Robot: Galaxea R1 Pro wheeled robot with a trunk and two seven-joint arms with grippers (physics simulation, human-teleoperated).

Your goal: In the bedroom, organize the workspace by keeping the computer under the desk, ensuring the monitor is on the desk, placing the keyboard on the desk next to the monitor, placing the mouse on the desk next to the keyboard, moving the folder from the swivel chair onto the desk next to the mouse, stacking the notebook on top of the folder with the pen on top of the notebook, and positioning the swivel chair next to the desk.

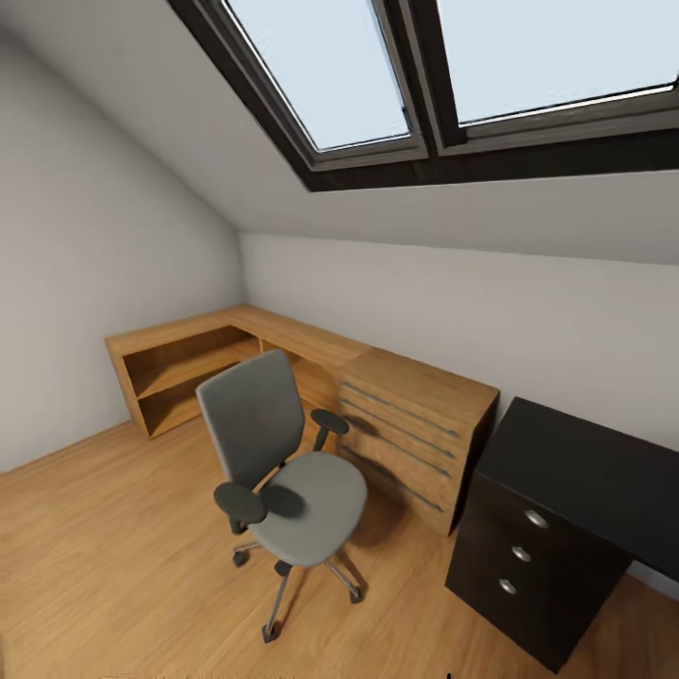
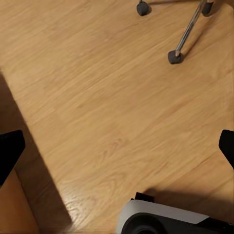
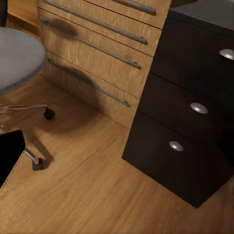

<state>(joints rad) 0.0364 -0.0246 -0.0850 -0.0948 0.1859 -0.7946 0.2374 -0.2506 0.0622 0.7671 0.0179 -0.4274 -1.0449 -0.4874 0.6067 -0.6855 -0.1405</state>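
The swivel chair (image 1: 283,462) stands on the light wood floor (image 1: 113,556) at the middle of the room, its grey seat bare, with a light wood chest of drawers (image 1: 415,429) just behind it to the right. The black desk (image 1: 575,471) sits at the far right, its drawer unit (image 3: 187,114) with three round silver knobs a small gap away from the chest's side, and what shows of its surface is bare. In the left wrist view the left hand (image 2: 117,146) is spread open, dark fingertips (image 2: 9,148) at both edges above the floor near the chair's castors (image 2: 174,57), while in the right wrist view dark fingertips show at both edges, so the right hand is open too.
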